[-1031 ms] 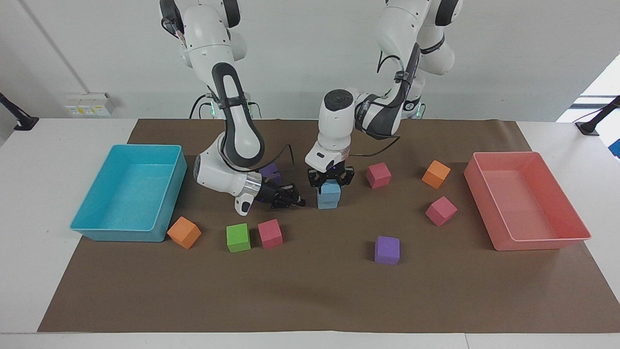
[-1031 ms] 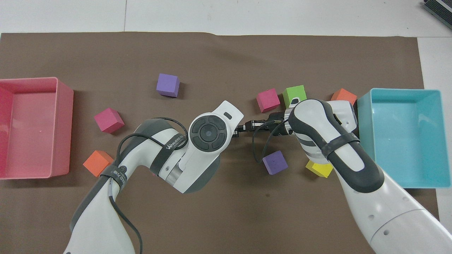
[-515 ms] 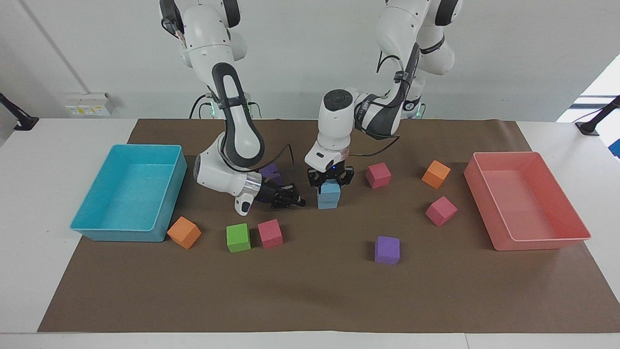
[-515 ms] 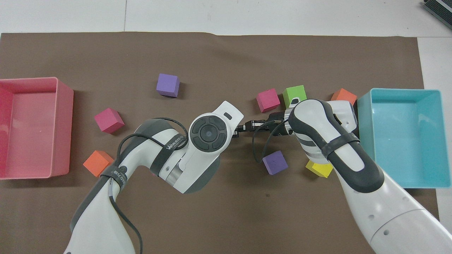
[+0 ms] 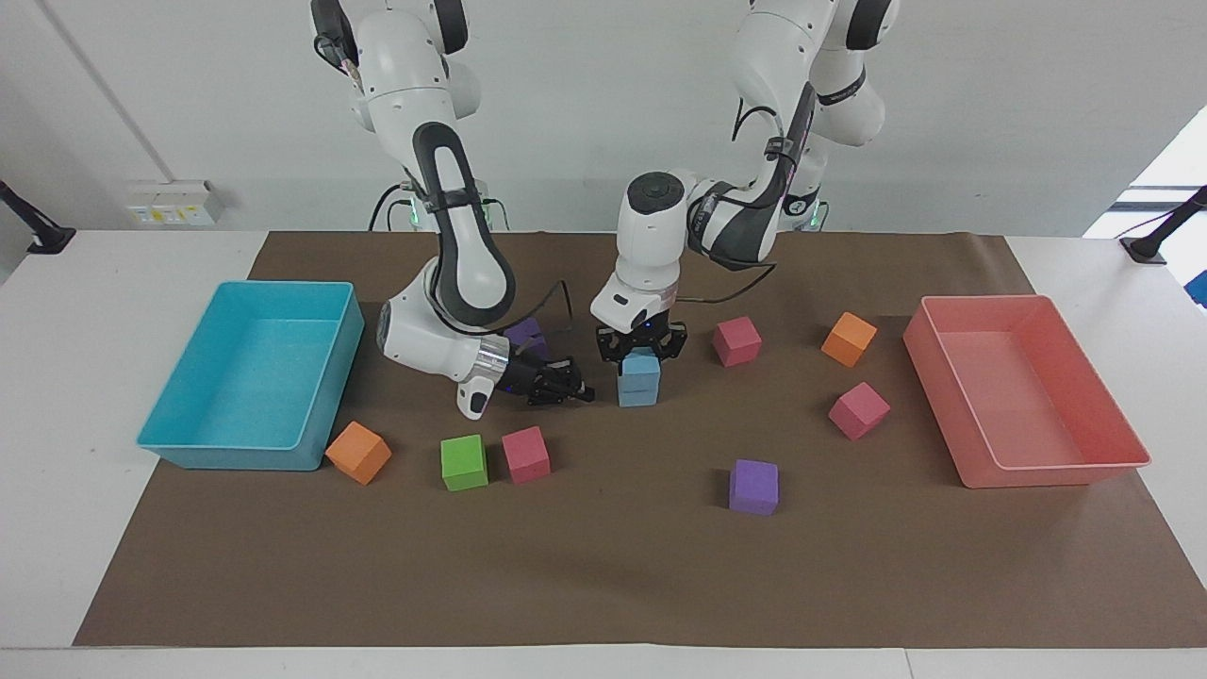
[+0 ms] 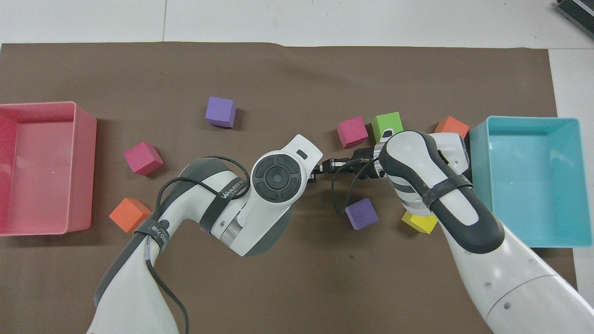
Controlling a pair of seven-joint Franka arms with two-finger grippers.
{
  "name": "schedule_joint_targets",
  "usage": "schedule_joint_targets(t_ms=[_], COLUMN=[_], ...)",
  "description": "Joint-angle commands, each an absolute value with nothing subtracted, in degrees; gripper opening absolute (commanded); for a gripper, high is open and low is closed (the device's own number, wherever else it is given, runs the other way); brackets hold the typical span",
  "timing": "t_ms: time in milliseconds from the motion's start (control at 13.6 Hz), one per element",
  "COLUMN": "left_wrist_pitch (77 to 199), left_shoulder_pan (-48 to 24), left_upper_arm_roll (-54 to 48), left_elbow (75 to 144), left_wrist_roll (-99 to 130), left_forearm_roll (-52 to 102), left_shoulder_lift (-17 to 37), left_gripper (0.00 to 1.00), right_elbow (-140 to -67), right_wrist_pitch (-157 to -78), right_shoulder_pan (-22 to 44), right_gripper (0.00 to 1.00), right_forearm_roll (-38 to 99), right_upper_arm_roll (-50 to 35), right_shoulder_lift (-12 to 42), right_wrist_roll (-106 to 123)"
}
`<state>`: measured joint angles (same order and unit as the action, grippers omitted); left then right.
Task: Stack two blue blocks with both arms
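Note:
Two light blue blocks stand stacked in the middle of the brown mat. The upper blue block (image 5: 641, 366) rests on the lower blue block (image 5: 638, 394). My left gripper (image 5: 641, 347) reaches straight down and is shut on the upper block. In the overhead view the left arm's wrist (image 6: 277, 176) hides both blocks and its own fingers. My right gripper (image 5: 570, 387) is shut and holds nothing. It lies low over the mat beside the stack, toward the right arm's end, and its tip (image 6: 325, 165) points at the stack.
A turquoise tray (image 5: 250, 453) sits at the right arm's end and a pink tray (image 5: 1056, 471) at the left arm's end. Loose cubes lie around: two purple (image 5: 753, 487), one green (image 5: 464, 462), three pink (image 5: 525, 455), two orange (image 5: 358, 452), one yellow (image 6: 420, 221).
The left arm's wrist has edged slightly toward the right arm's end, its gripper still on the upper blue block. The right arm has barely moved.

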<state>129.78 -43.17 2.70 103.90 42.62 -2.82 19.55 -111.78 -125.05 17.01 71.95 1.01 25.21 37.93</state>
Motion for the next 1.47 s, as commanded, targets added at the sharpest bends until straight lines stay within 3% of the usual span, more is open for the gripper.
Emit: schedule_joint_targets(t_ms=[0, 442, 589, 663, 810, 1031, 1325, 1399], left_wrist_pitch=[129.99, 129.55, 129.64, 129.64, 129.64, 129.73, 129.73, 129.81], left_shoulder_pan=[-44.3, -44.3, -44.3, -44.3, -44.21, -44.12, -44.12, -44.03], left_upper_arm_roll=[3.6, 3.78, 3.78, 3.78, 3.78, 3.78, 3.78, 3.78], left_elbow=[106.87, 106.96, 106.96, 106.96, 106.96, 106.96, 106.44, 106.26], left_wrist_roll=[43.33, 43.33, 43.33, 43.42, 43.33, 43.33, 43.42, 43.33], left_forearm_roll=[-4.13, -4.13, -4.04, -4.04, -4.04, -4.04, -4.04, -4.04], left_shoulder_lift=[16.96, 16.87, 16.96, 16.96, 16.96, 16.96, 17.14, 16.96], left_gripper=[0.27, 0.28, 0.33, 0.46, 0.61, 0.69, 1.0, 1.0], right_elbow=[-112.59, -112.59, -112.59, -112.59, -112.59, -112.59, -112.59, -112.59], right_wrist_pitch=[-126.21, -126.3, -126.21, -126.3, -126.21, -126.3, -126.3, -126.3], right_shoulder_pan=[16.7, 16.7, 16.7, 16.7, 16.7, 16.7, 16.7, 16.7], right_gripper=[0.0, 0.0, 0.0, 0.0, 0.0, 0.0, 0.0, 0.0], right_forearm_roll=[74.0, 74.0, 74.0, 74.0, 74.0, 74.0, 74.0, 74.0], right_upper_arm_roll=[0.53, 0.53, 0.53, 0.53, 0.53, 0.53, 0.53, 0.53], right_shoulder_lift=[24.96, 24.96, 24.96, 24.96, 24.96, 24.96, 24.96, 24.96], right_wrist_roll=[40.25, 40.25, 40.25, 40.25, 40.17, 40.17, 40.17, 40.17])
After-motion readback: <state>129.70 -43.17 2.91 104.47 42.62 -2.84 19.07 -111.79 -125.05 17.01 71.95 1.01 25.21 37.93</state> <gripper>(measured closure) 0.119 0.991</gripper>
